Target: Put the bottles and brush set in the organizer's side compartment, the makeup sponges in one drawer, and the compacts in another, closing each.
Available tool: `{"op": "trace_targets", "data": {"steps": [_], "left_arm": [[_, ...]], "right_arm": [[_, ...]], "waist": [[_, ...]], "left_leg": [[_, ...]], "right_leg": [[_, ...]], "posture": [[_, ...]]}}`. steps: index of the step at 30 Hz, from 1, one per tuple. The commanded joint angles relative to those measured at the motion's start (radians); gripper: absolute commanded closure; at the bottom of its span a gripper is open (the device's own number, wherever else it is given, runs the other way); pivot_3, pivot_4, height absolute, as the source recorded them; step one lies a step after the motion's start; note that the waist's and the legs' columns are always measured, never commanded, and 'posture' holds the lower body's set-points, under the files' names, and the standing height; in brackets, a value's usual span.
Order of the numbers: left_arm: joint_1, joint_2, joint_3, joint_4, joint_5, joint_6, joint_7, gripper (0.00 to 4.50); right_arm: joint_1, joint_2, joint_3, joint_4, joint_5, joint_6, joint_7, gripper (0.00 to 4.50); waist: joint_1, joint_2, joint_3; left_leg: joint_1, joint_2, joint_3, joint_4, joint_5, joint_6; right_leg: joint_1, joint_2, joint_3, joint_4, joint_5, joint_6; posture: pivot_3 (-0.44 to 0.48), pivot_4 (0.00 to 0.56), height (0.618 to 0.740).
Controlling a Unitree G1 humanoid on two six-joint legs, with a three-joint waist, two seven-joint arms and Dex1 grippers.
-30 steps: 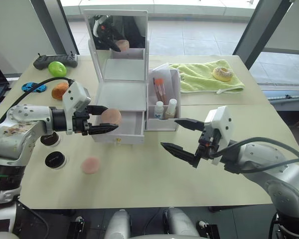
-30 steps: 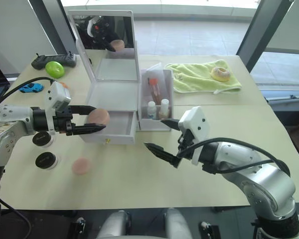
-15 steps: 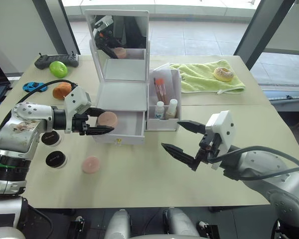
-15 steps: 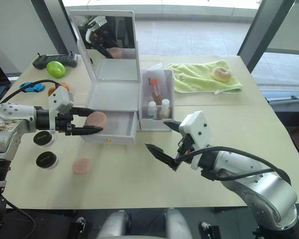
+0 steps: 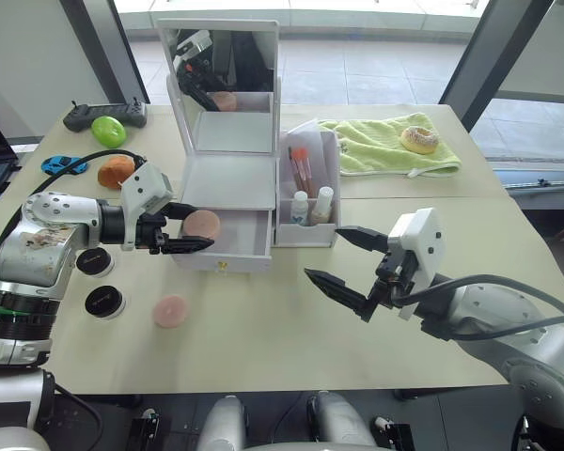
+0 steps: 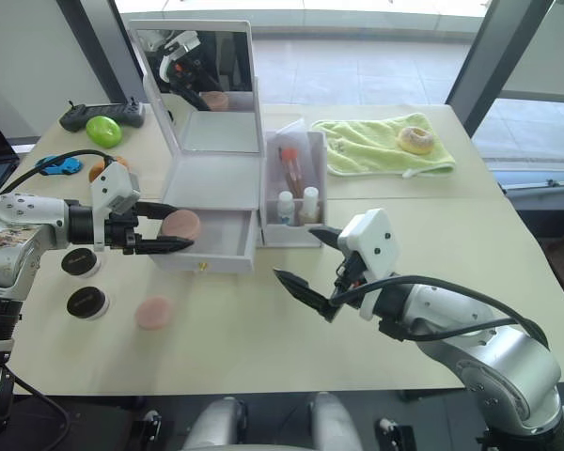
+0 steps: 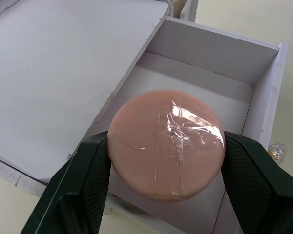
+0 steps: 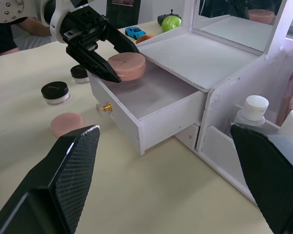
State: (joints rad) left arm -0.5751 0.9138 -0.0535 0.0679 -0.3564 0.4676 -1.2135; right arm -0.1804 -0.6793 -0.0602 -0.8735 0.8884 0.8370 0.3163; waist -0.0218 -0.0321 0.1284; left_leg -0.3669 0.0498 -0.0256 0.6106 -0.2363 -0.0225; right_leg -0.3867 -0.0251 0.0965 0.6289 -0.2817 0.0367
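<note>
Moved since a second ago: left gripper [image 5: 190,236] with its pink makeup sponge [image 5: 203,224], drawn back a little toward the open drawer's left end; little change over the last half second. Right gripper [image 5: 343,263] unmoved apart from a small settling.

Left gripper: two black fingers closed on the round pink makeup sponge, one finger [image 7: 90,180] on each side of its rim, sponge held flat over the open drawer [image 5: 237,242], clear of the drawer floor as far as can be told.

Right gripper: fingers spread wide, holding nothing, hovering above the tabletop [image 5: 263,329] in front of the organizer [image 5: 254,188], touching nothing.

Organizer: white, mirror lid [image 5: 221,56] raised upright, upper drawer pulled out toward the robot, small gold knob [image 8: 105,107] on its front.

Side compartment [image 5: 308,193], on the organizer's right: two small white-capped bottles [image 5: 301,207] at the front, brush set [image 5: 301,164] standing behind them.

Second makeup sponge [image 5: 171,310]: pink, lying on the tabletop, left of and nearer than the drawer.

Compacts [image 5: 103,301]: two, black-lidded, on the tabletop at the left, near the left arm.

Further items: green towel [image 5: 385,146] with a doughnut [image 5: 419,139] at the far right; controller [image 5: 103,115], green ball [image 5: 109,130], blue toy car [image 5: 64,163] and orange object [image 5: 117,170] at the far left.
</note>
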Motion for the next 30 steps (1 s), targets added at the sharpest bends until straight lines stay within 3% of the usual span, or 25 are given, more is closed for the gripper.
{"op": "trace_targets", "data": {"steps": [1,5,6,9,22,30], "left_arm": [[0.008,0.023,0.030,-0.025,-0.006,0.021,-0.009,1.51],[0.010,0.021,0.036,-0.033,-0.003,0.031,-0.003,1.51],[0.009,0.020,0.037,-0.034,-0.002,0.034,0.000,0.79],[0.001,0.018,0.042,-0.035,-0.002,0.043,0.004,0.03],[-0.043,0.019,0.122,-0.019,-0.079,0.118,-0.008,0.03],[-0.001,0.096,0.237,0.074,-0.095,0.096,-0.032,0.03]], "right_arm": [[-0.016,-0.003,-0.025,-0.021,0.011,-0.019,0.005,0.00],[-0.021,-0.002,-0.024,-0.016,0.007,-0.021,0.010,0.00],[-0.021,-0.002,-0.024,-0.015,0.007,-0.021,0.011,0.00],[-0.023,-0.001,-0.023,-0.013,0.005,-0.021,0.012,0.00],[-0.019,-0.009,-0.038,-0.002,-0.001,-0.028,0.024,0.00],[0.099,-0.108,-0.224,0.044,-0.004,-0.036,0.117,0.00]], "waist": [[-0.001,0.000,0.000],[-0.001,0.000,0.000],[-0.001,0.000,0.000],[0.000,0.000,0.000],[0.000,0.000,0.000],[0.001,0.000,0.000]], "left_leg": [[0.000,0.000,0.000,0.000,0.000,0.000],[0.000,0.000,0.000,0.000,0.000,0.000],[0.000,0.000,0.000,0.000,0.000,0.000],[0.000,0.000,0.000,0.000,0.000,0.000],[-0.001,0.000,0.000,0.001,0.000,0.000],[0.000,0.000,0.000,0.002,0.000,0.000]], "right_leg": [[0.000,0.000,0.000,0.000,0.000,0.000],[0.000,0.000,0.000,0.000,0.000,0.000],[0.000,0.000,0.000,0.000,0.000,0.000],[0.000,0.000,0.000,0.000,0.000,0.000],[0.000,0.000,0.000,0.001,0.000,0.000],[0.000,0.000,0.000,0.001,0.000,0.000]], "posture": [[0.000,0.150,0.740],[0.000,0.150,0.740],[0.000,0.150,0.740],[0.000,0.150,0.740],[0.000,0.150,0.740],[0.000,0.150,0.740]]}}
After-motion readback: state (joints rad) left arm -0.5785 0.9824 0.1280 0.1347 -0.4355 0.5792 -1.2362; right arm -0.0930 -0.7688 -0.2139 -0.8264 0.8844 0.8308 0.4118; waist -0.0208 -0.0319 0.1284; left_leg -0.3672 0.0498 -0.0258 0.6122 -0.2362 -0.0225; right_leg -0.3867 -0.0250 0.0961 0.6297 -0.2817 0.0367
